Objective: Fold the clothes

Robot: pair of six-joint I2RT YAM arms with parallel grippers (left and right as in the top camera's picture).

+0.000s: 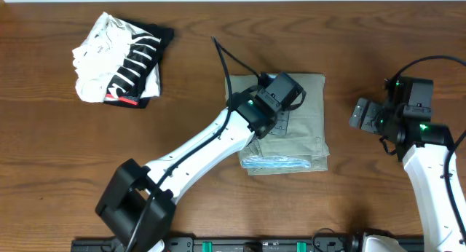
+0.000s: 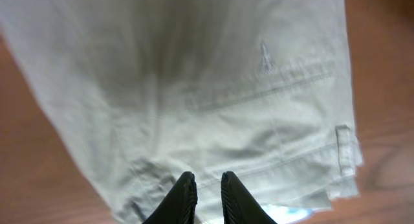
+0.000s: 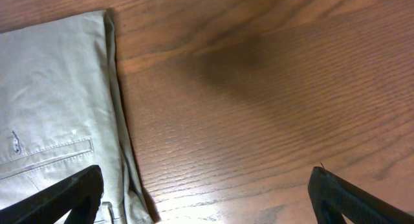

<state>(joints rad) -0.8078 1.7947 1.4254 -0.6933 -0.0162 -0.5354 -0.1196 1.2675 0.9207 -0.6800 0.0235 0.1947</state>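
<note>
- Left wrist view: your left fingers (image 2: 183, 199) are pressed almost together with only a slit between them, well above the shorts (image 2: 194, 88). No fold shows nipped in that slit, so they look to be hovering over the cloth, not carrying it.
- Right wrist view: your right fingers (image 3: 71, 198) are spread wide and hold nothing. They hang over bare table (image 3: 272, 88) just beside the shorts' edge, likely kept off the cloth so the left arm has room.
- The shorts lie as a compact rectangle at mid-table, under your left wrist. A pale blue waistband (image 1: 273, 163) peeks out at the near edge, so the fold looks largely made.
- The striped garment (image 1: 120, 59) sits well apart at the far left, out of your working area.
</note>
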